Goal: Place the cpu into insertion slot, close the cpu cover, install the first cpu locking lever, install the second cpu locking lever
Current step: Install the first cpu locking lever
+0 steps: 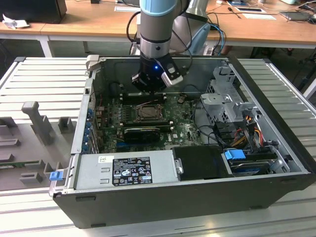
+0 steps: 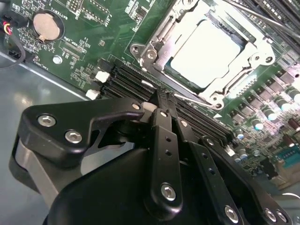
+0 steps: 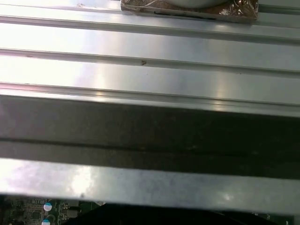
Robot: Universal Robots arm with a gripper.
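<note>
Hovering over the open computer case point(image 1: 276, 148), the gripper point(image 1: 150, 84) sits low above the far edge of the green motherboard point(image 1: 111, 116), just beyond the insertion slot point(image 1: 148, 112). In the second wrist view the fingers point(image 2: 165, 136) are pressed narrow, tip to tip, with nothing between them, which suits poking or nudging a thin metal part rather than carrying one.

The cpu point(image 2: 206, 54) is already down in the slot, its pale metal top bright and square inside the socket. Framing it is the cpu cover point(image 2: 159, 35), lying flat over the chip's edges so that the chip shows through its window; that reads as closed, judging by how level it sits. One thin wire lever appears to run along the socket's side, though whether it is hooked home is too fine to tell; the other stands raised off the socket.

The fingertips point at the black memory slots point(image 2: 126, 82) right beside the socket's near corner, close to it but not touching. In the exterior view the case rests on a ribbed metal bench point(image 1: 44, 79), lying on its side so the board faces up for reach from above.
</note>
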